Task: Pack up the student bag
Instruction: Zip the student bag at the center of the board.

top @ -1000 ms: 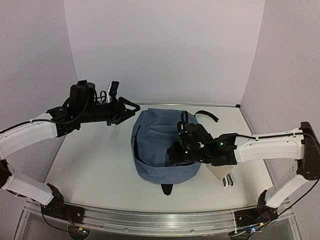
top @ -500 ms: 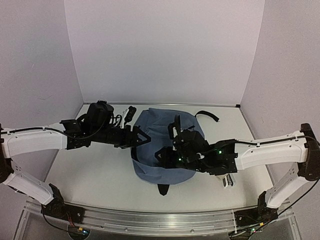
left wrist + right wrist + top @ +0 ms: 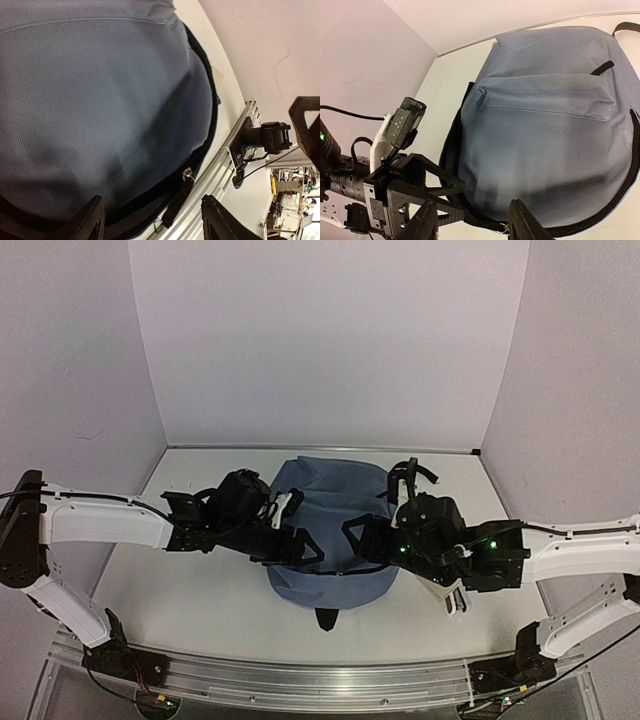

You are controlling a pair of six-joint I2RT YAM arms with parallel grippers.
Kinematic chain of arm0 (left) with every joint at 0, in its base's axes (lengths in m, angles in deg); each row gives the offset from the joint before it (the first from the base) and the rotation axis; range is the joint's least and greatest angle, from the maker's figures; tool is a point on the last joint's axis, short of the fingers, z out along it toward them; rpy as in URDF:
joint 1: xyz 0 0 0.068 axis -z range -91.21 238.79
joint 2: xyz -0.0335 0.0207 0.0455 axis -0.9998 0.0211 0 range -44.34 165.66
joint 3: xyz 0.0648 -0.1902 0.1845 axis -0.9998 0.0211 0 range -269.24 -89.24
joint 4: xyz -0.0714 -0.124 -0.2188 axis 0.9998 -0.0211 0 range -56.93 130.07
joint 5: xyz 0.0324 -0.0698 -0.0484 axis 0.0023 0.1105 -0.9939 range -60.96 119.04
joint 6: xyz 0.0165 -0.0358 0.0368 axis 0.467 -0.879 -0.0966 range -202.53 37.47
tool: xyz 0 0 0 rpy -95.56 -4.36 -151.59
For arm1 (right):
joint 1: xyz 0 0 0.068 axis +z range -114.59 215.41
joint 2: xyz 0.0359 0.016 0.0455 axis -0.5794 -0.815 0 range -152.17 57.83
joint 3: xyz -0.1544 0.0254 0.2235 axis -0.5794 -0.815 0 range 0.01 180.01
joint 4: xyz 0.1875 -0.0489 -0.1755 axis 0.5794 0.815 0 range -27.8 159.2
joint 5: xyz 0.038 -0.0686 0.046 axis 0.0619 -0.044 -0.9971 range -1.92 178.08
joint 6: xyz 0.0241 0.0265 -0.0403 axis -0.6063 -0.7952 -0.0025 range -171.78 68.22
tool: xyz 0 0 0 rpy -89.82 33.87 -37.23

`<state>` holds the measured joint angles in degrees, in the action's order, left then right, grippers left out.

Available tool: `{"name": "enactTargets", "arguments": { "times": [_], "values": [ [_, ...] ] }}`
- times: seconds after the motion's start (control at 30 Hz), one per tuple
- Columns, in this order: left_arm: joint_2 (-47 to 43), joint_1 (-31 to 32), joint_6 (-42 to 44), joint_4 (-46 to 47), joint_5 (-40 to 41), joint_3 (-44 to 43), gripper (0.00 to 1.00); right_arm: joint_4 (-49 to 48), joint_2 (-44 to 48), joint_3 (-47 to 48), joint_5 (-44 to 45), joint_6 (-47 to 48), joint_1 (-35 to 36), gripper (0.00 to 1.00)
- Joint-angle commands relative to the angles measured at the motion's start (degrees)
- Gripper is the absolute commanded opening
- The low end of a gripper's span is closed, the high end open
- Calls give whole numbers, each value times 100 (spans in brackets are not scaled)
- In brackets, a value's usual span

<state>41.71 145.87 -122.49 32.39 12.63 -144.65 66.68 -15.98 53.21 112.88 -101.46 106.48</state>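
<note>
Student bag lies flat on the table, pocket side up. Its long axis runs far-to-near, with the black strap at its far right corner. Left gripper and right gripper are both spread and pinch nothing. The bag's near half lies beneath and between them.
</note>
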Motion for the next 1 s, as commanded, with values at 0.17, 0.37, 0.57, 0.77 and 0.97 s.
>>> {"name": "enactTargets", "arguments": {
  "times": [0.17,0.37,0.57,0.77,0.97],
  "values": [
    [399,151,-331,-174,65,-472,56,238,-186,-154,148,11,7,46],
    [430,265,-502,-70,-9,-472,48,238,-215,-211,214,85,4,46],
    [418,299,-651,173,-104,-432,26,238,-350,-179,162,356,4,45],
    [181,299,-682,106,123,-414,0,-127,-207,-466,-267,1561,4,53],
    [-409,297,-625,23,401,-277,0,-628,98,-859,-872,2715,4,68]
  ]
}}
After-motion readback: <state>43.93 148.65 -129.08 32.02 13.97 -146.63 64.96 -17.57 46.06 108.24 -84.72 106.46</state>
